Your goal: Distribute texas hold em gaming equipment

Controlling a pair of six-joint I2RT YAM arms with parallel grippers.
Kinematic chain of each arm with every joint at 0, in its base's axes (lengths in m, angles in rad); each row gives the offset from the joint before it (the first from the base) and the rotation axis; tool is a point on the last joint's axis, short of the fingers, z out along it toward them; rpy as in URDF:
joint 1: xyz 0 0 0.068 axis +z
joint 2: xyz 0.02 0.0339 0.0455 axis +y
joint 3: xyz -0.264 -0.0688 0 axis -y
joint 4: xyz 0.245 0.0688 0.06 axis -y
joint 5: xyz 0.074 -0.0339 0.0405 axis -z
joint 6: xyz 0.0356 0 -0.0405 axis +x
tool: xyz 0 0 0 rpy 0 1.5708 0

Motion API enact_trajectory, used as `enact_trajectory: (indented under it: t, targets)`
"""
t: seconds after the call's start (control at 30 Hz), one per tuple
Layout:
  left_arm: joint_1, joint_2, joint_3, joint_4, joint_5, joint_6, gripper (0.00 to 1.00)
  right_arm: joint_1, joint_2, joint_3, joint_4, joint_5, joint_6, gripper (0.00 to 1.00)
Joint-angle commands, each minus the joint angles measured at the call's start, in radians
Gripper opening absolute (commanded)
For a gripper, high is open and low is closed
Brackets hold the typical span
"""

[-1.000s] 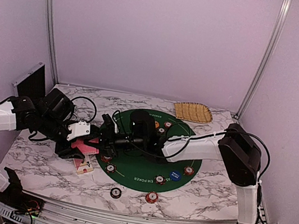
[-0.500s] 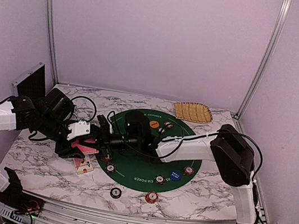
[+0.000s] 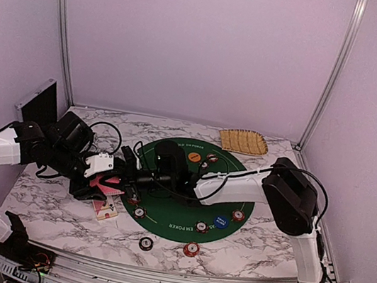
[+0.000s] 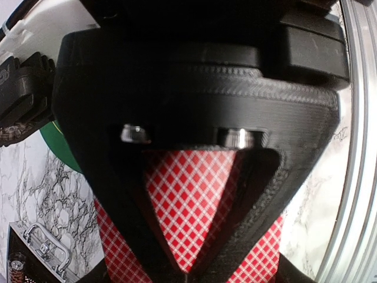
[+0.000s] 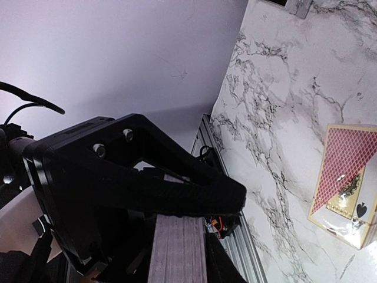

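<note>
Over marble (image 3: 258, 246), my left gripper (image 4: 188, 268) is clamping the deck (image 4: 194, 194) while the right gripper (image 3: 129, 175), closure unclear, is there to take it over.

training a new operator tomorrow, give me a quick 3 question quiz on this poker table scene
1. True or false: the left gripper holds nothing.
2. Where does the tan woven tray lie relative to the green mat? A on its middle; B off it, on the marble table past its far right edge; C at the near edge by the arm bases.
3. How many chips lie on the bare table in front of the mat, off the felt?
Key: 1 false, it is shut on red-backed cards. 2 B. 3 two, a dark chip and a red chip.
</note>
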Motion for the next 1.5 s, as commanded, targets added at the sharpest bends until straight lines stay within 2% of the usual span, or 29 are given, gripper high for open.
enact_trajectory:
  t: [0.0, 0.03, 0.07, 0.13, 0.23, 0.37, 0.57, 0.67, 0.9, 0.97, 1.17, 1.3, 1.47]
  targets:
    - [0.001, -0.020, 0.028, 0.012, 0.004, 0.000, 0.47, 0.004, -0.030, -0.003, -0.057, 0.034, -0.034, 0.18]
    - [0.000, -0.018, 0.026, 0.013, 0.004, -0.004, 0.48, 0.005, -0.029, 0.002, -0.053, 0.032, -0.035, 0.16]
    - [0.000, -0.018, 0.025, 0.015, 0.006, -0.007, 0.53, 0.006, -0.028, 0.008, -0.051, 0.029, -0.037, 0.15]
    - [0.000, -0.018, 0.022, 0.020, 0.007, -0.020, 0.74, 0.009, -0.024, 0.021, -0.050, 0.021, -0.044, 0.12]
    - [0.001, -0.016, 0.019, 0.027, 0.005, -0.023, 0.91, 0.017, -0.013, 0.041, -0.014, -0.004, -0.038, 0.08]
    - [0.000, -0.013, 0.010, 0.032, -0.001, -0.018, 0.96, 0.025, 0.001, 0.069, 0.005, -0.027, -0.027, 0.07]
    - [0.000, -0.016, -0.008, 0.032, -0.006, 0.001, 0.95, 0.027, 0.015, 0.081, 0.024, -0.038, -0.005, 0.07]
    - [0.001, -0.019, -0.016, 0.028, -0.013, 0.016, 0.92, 0.027, 0.023, 0.082, 0.035, -0.044, 0.009, 0.07]
    - [0.000, -0.030, -0.023, 0.028, -0.025, 0.030, 0.62, 0.023, 0.021, 0.074, 0.020, -0.038, 0.011, 0.14]
    - [0.000, -0.031, -0.021, 0.029, -0.023, 0.025, 0.57, 0.021, 0.019, 0.069, 0.014, -0.035, 0.011, 0.21]
    - [0.000, -0.032, -0.017, 0.029, -0.022, 0.016, 0.54, 0.014, 0.005, 0.043, -0.008, -0.021, 0.004, 0.46]
    - [0.000, -0.028, -0.012, 0.031, -0.013, 0.011, 0.52, 0.009, -0.001, 0.039, -0.029, -0.012, -0.005, 0.54]
    - [0.000, -0.024, 0.000, 0.027, -0.008, 0.002, 0.48, 0.008, 0.007, 0.068, -0.105, 0.002, -0.041, 0.55]
